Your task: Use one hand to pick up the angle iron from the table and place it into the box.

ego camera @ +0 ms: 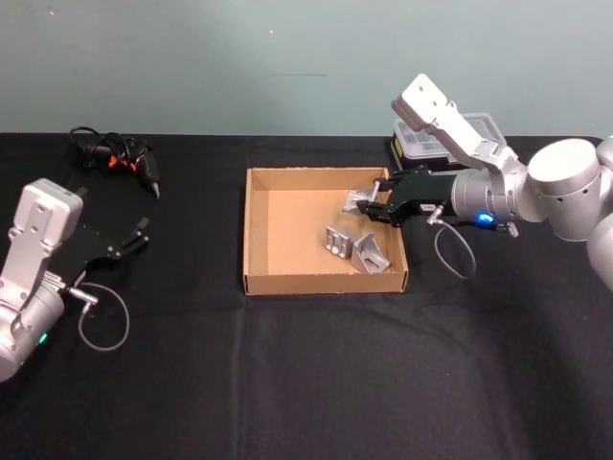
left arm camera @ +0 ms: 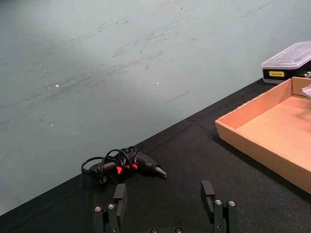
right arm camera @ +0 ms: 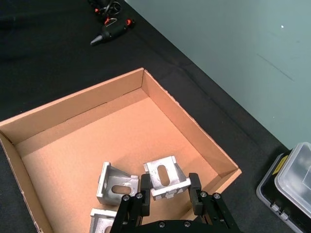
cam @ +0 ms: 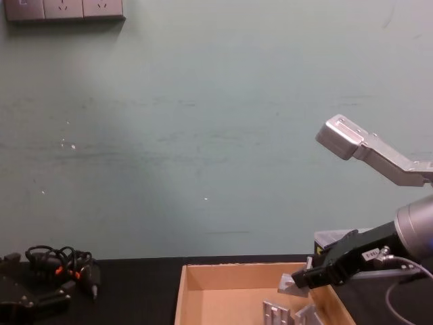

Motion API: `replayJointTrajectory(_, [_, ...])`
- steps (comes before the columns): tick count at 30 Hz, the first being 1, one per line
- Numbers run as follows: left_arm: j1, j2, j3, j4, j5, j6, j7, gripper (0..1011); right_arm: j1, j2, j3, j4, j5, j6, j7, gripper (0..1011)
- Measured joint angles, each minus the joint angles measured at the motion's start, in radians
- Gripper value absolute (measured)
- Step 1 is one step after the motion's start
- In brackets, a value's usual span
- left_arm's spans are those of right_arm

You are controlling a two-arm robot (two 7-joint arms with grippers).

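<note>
Right gripper [right arm camera: 169,191] hanging over box [ego camera: 257,228] near its right wall, fingers clamping angle iron [right arm camera: 165,176] above two brackets [ego camera: 353,247] already inside. Judgement: lower further, release over bare floor. Left gripper [ego camera: 142,233] idling well left of box, fingers spread.

box [ego camera: 259,230]: matt tan cardbd | angle irons [right arm camera: 165,177]: dull cast metal | table [ego camera: 306,383]: matt blk

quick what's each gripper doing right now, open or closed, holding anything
Left gripper: open, empty, parked over the table left of the box.
Right gripper: shut on an angle iron, over the box.
</note>
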Motion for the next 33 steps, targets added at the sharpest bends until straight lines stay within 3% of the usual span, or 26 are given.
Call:
replayJointTrajectory(8, [0.0,0.0,0.0,0.0,0.0,0.0,0.0,1000,0.001,-0.006,0.002,0.008,-0.007,0.005,0.005,499])
replayJointTrajectory(19, [0.0,0.0,0.0,0.0,0.0,0.0,0.0,1000,-0.015,-0.005,0.011,-0.002,-0.013,0.009,0.004,839])
replayJointTrajectory(25, [0.0,0.0,0.0,0.0,0.0,0.0,0.0,1000,-0.049,0.009,0.035,-0.053,-0.007,0.007,-0.026,998])
replayJointTrajectory(33, [0.0,0.0,0.0,0.0,0.0,0.0,0.0,1000,-0.134,0.045,0.095,-0.19,0.017,0.005,-0.102,1000])
